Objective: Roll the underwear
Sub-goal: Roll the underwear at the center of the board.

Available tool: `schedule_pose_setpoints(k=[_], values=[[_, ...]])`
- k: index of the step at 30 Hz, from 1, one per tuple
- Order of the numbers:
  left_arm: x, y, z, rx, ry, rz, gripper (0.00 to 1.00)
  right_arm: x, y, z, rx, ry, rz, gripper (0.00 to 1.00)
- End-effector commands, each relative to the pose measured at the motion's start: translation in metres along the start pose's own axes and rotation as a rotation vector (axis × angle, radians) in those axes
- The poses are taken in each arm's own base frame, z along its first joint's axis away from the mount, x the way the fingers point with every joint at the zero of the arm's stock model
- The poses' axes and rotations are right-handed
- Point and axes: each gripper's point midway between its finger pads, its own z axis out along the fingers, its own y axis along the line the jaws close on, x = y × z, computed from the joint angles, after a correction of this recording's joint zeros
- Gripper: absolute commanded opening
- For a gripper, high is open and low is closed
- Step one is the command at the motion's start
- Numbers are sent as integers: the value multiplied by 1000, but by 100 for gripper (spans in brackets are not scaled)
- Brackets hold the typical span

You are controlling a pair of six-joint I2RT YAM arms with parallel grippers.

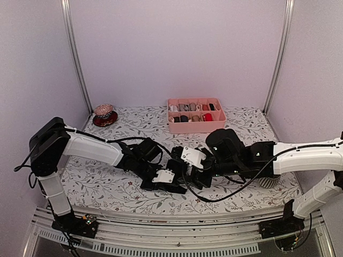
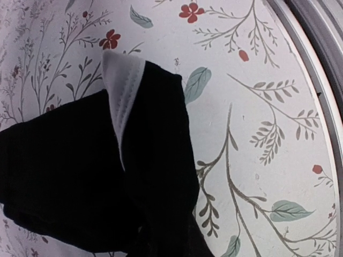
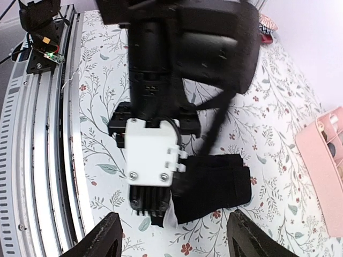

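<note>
One pair of black underwear [image 1: 181, 170] with a pale waistband lies folded on the flowered table between the two arms. In the left wrist view it [image 2: 80, 182] fills the lower left, its waistband edge [image 2: 122, 96] turned up, and the fabric runs down to the bottom centre, hiding my fingers. My left gripper [image 3: 153, 211] sits at the near end of the underwear [image 3: 214, 184], apparently shut on it. My right gripper [image 3: 179, 243] hovers above, wide open and empty, its fingertips [image 3: 110, 243] far apart. The briefs with the lettered black waistband are out of view.
A pink divided tray [image 1: 195, 127] with small rolled bundles stands at the back centre; it also shows in the right wrist view [image 3: 321, 160]. A patterned bundle on a dark red dish [image 1: 104, 113] sits back left. A striped object [image 1: 268, 182] lies under the right arm. The metal front rail [image 3: 37, 160] is close.
</note>
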Motion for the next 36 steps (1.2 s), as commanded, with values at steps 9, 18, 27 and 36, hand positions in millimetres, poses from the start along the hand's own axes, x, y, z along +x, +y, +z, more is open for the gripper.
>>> schedule_pose_setpoints(k=[9,18,27,36], values=[[25,-42,16,390,44,-299,0,10,63,28,189,30,-447,65],[25,-40,14,492,6,-401,0,55,51,76,273,222,-567,56],[29,-37,16,497,13,-430,0,74,20,99,360,279,-543,53],[29,-36,16,495,11,-436,0,97,25,122,316,339,-541,53]])
